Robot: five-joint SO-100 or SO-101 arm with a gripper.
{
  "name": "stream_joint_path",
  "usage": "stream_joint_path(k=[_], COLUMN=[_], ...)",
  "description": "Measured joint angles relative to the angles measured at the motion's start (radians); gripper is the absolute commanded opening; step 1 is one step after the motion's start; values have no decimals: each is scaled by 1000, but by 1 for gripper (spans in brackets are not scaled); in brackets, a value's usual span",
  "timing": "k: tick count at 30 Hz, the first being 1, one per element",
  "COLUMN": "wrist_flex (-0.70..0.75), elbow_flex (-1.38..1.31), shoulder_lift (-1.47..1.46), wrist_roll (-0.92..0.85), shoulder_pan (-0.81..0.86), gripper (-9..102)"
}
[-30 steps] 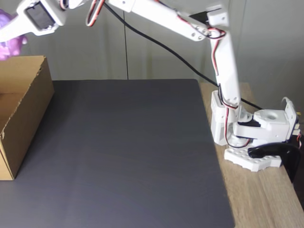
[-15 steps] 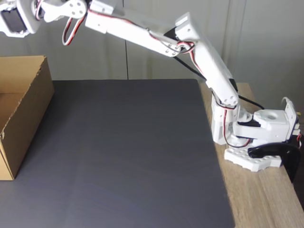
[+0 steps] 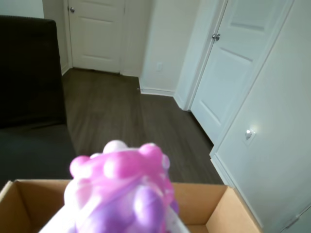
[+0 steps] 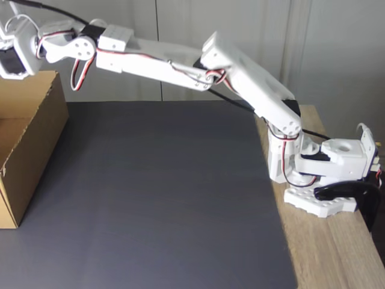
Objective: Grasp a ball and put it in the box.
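Grasping the ball (image 3: 121, 191) firmly, the hand (image 3: 116, 218) hangs over the box (image 3: 214, 206) in the wrist view, with the open cardboard inside directly below the ball, so the release should go straight down.

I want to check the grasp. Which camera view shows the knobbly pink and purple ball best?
The wrist view: the knobbly pink and purple ball sits close up above the brown cardboard box. The fixed view gives no sight of it.
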Motion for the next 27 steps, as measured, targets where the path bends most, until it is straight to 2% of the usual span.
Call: stream_joint_path(k=[6,10,16,23,27], wrist_flex=[3,18,38,52,74], elbow_flex=[-163,-172,-172,-181,-181], shoulder_lift=[-129,-135,-135,-135,-135], wrist_roll=[14,17,17,18,20], shoulder_pan=[2,2,12,28,25], gripper=[20,34,45,46,42])
